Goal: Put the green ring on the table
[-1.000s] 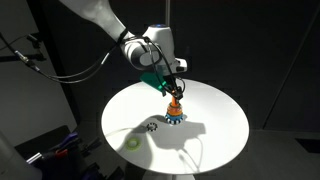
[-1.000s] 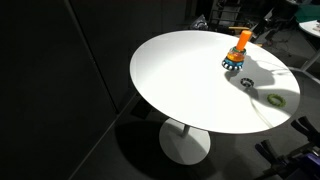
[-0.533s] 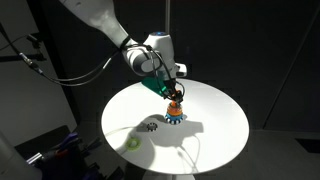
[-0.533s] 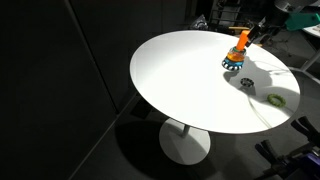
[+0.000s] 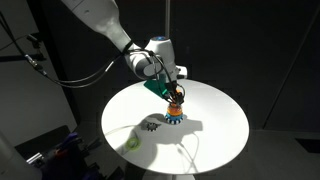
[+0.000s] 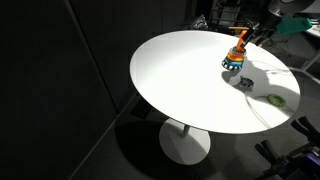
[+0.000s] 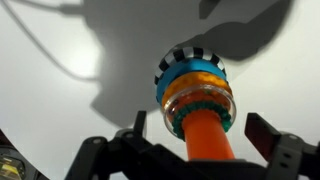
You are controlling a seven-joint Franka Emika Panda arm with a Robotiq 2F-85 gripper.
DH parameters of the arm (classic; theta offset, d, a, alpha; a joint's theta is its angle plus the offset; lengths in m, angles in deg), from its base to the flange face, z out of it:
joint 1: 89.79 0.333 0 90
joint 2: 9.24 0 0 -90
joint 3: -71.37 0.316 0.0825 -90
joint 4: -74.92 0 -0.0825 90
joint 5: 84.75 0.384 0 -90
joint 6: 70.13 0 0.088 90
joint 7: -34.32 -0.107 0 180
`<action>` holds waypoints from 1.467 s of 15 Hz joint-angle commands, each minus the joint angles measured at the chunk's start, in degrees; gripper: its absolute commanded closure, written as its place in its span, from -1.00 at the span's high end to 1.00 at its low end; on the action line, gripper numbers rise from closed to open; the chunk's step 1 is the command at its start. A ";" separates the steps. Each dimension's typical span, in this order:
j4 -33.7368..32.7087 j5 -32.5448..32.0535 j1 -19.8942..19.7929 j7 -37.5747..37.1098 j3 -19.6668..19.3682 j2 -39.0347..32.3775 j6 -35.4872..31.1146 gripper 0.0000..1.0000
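An orange peg point(image 7: 205, 140) stands on the round white table point(image 5: 215, 125), which also shows in an exterior view point(image 6: 180, 80). It carries a stack of rings point(image 5: 174, 113) point(image 6: 233, 60). In the wrist view a dark green ring point(image 7: 226, 121) sits round the peg, inside a clear amber ring and above a blue ring point(image 7: 195, 78). My gripper point(image 7: 202, 135) is open. Its fingers stand on either side of the peg's upper part, above the rings, holding nothing. It shows in both exterior views point(image 5: 176, 94) point(image 6: 246, 36).
A black toothed ring point(image 5: 152, 125) point(image 6: 246, 82) lies flat on the table beside the stack. A pale yellow-green piece point(image 5: 131, 141) point(image 6: 276, 98) lies near the table's edge. The surroundings are dark; cables and equipment stand off the table point(image 5: 25, 55).
My gripper has moved slightly down and closer over the peg and ring stack. The rings and the pieces on the table have not moved.
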 commanded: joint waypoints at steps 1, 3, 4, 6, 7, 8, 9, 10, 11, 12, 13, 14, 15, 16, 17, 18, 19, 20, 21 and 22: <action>-2.37 -0.21 -0.66 -2.03 0.67 -2.09 -0.83 1.00; -2.92 -0.34 -0.57 -2.62 0.59 -2.83 -0.88 1.00; -3.20 -0.36 -0.54 -2.80 0.57 -3.17 -0.88 1.00; -3.72 -0.43 -0.47 -3.33 0.50 -3.83 -0.88 1.00; -3.93 -0.45 -0.45 -3.60 0.47 -4.09 -0.89 1.00; -4.13 -0.48 -0.44 -3.76 0.47 -4.30 -0.86 1.00; -4.32 -0.48 -0.45 -3.87 0.48 -4.49 -0.86 1.00; -4.49 -0.51 -0.44 -3.97 0.49 -4.66 -0.86 1.00; -4.60 -0.52 -0.44 -4.08 0.50 -4.79 -0.85 1.00; -4.72 -0.55 -0.40 -4.23 0.46 -4.93 -0.79 1.00; -4.85 -0.55 -0.39 -4.32 0.48 -5.06 -0.68 1.00; -4.88 -0.55 -0.38 -4.38 0.49 -5.13 -0.70 1.00; -4.87 -0.56 -0.35 -4.42 0.51 -5.17 -0.71 1.00; -4.86 -0.57 -0.31 -4.47 0.52 -5.20 -0.72 1.00; -4.80 -0.56 -0.28 -4.49 0.55 -5.18 -0.69 1.00; -4.74 -0.60 -0.23 -4.51 0.56 -5.19 -0.80 1.00; -4.70 -0.63 -0.19 -4.52 0.58 -5.17 -0.82 1.00; -4.69 -0.67 -0.15 -4.53 0.57 -5.18 -0.87 1.00; -4.70 -0.69 -0.12 -4.54 0.57 -5.19 -0.88 1.00; -4.71 -0.71 -0.10 -4.55 0.56 -5.22 -0.90 1.00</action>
